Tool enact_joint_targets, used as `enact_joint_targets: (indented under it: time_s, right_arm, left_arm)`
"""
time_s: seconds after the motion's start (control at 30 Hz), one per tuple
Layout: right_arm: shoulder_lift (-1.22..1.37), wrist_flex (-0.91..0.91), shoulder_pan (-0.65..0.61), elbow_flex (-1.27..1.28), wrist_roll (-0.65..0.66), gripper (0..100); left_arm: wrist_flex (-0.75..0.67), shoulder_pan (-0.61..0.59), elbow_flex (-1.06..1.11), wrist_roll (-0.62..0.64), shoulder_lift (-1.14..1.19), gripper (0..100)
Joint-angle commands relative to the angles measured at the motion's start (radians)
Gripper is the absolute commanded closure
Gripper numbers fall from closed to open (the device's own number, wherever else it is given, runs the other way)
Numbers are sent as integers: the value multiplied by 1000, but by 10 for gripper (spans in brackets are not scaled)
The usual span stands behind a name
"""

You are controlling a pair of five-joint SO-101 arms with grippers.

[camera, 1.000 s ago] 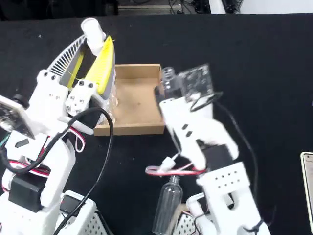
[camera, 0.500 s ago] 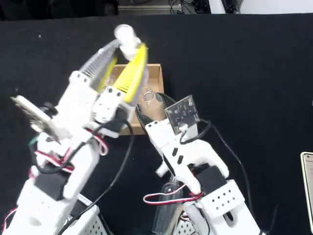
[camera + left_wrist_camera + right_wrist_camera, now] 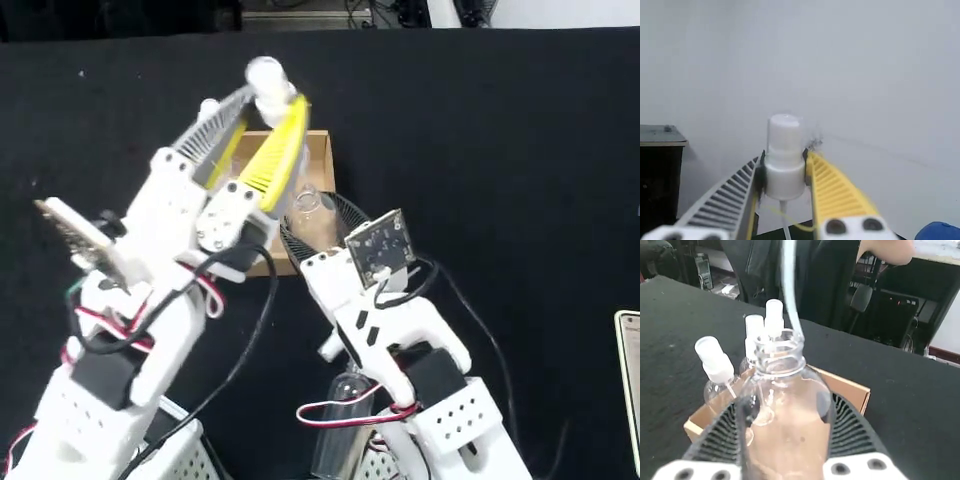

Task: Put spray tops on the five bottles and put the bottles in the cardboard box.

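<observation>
Black table (image 3: 500,150), spray top (image 3: 784,155), bottle (image 3: 785,410), box (image 3: 855,387) edge

The grey-and-yellow left gripper (image 3: 264,92) pinches a white spray top (image 3: 266,74) at the far edge of the cardboard box (image 3: 318,158). Just beside it, the black right gripper (image 3: 314,212) clasps a clear, open-necked bottle (image 3: 307,202) over the box's near right corner. A second bottle (image 3: 342,415) lies on the black table (image 3: 520,150) between the arm bases.
</observation>
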Motion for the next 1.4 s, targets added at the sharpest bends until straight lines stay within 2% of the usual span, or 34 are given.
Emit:
enact_joint_targets:
  time_s: [0.0, 0.37, 0.53, 0.97, 1.13, 1.37]
  right_arm:
    - [-24, -71, -8, 7, -5, 967]
    - [-25, -95, -8, 19, -6, 967]
    - [-28, -95, -8, 19, -58, 967]
    - [-31, -97, -8, 15, -68, 967]
    - [-28, -149, -3, 18, -68, 967]
    - [-33, -166, 97, 13, -74, 967]
  left_arm:
    - [94, -41, -130, 6, -21, 964]
    - [98, -36, -125, 8, -21, 964]
    - [100, 31, -120, 5, -21, 964]
    - [97, 31, -97, 2, -17, 963]
    - [101, 38, -120, 3, 101, 962]
    - [267, 41, -242, 0, 198, 959]
